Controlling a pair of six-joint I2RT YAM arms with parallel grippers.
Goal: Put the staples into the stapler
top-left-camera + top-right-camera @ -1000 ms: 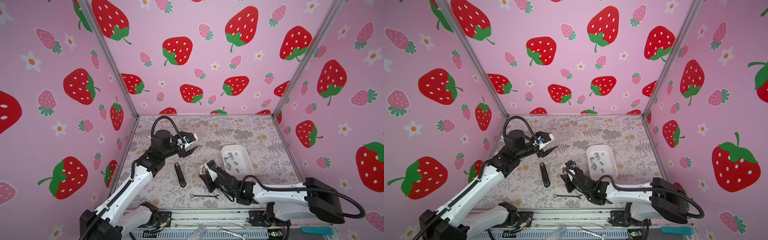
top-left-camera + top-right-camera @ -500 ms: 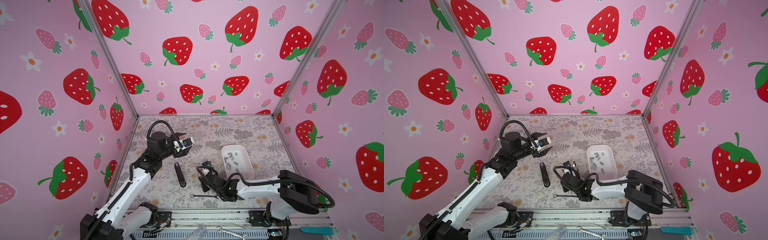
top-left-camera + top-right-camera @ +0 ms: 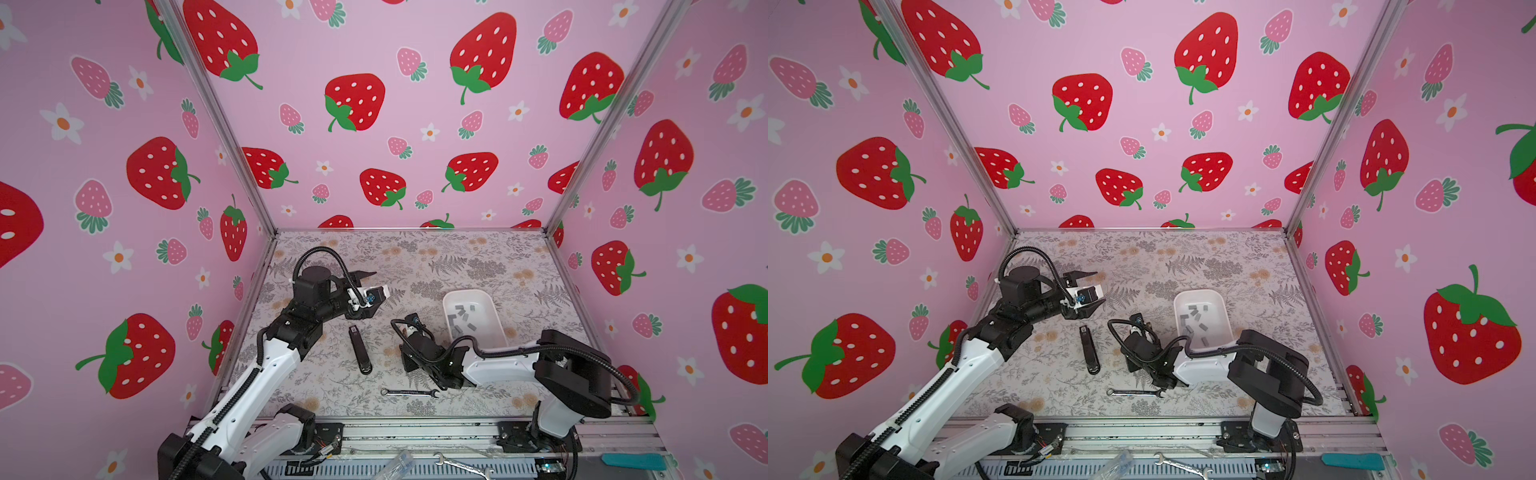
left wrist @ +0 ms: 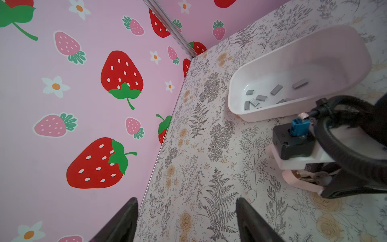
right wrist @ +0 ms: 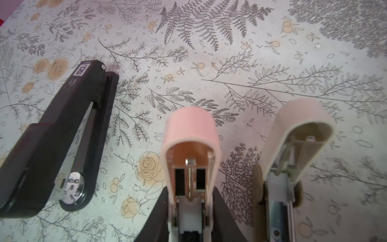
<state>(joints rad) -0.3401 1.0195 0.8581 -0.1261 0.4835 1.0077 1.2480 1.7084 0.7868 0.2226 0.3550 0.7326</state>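
Observation:
A pink stapler (image 5: 191, 134) is swung open, and my right gripper (image 5: 190, 193) is shut on one half. Its other half (image 5: 293, 142) lies beside it on the floral mat. In both top views the right gripper (image 3: 411, 338) is low over the mat's middle. The left wrist view shows the pink stapler (image 4: 301, 180) under that gripper. Several grey staples (image 3: 461, 320) (image 3: 1196, 321) (image 4: 257, 98) lie in a white tray (image 3: 496, 320) (image 4: 272, 114) just right of it. My left gripper (image 3: 375, 289) (image 3: 1099, 289) (image 4: 186, 202) hovers open and empty, back left of the stapler.
A black stapler (image 3: 360, 350) (image 3: 1090, 350) (image 5: 58, 136) lies shut on the mat between the two grippers. A silver wrench (image 3: 409, 392) (image 3: 1133, 392) lies near the front edge. Pink strawberry walls enclose the mat on three sides.
The right arm's elbow swung left and partly back, while its gripper stayed near the mat's middle with the pink stapler. The left gripper shifted only slightly.

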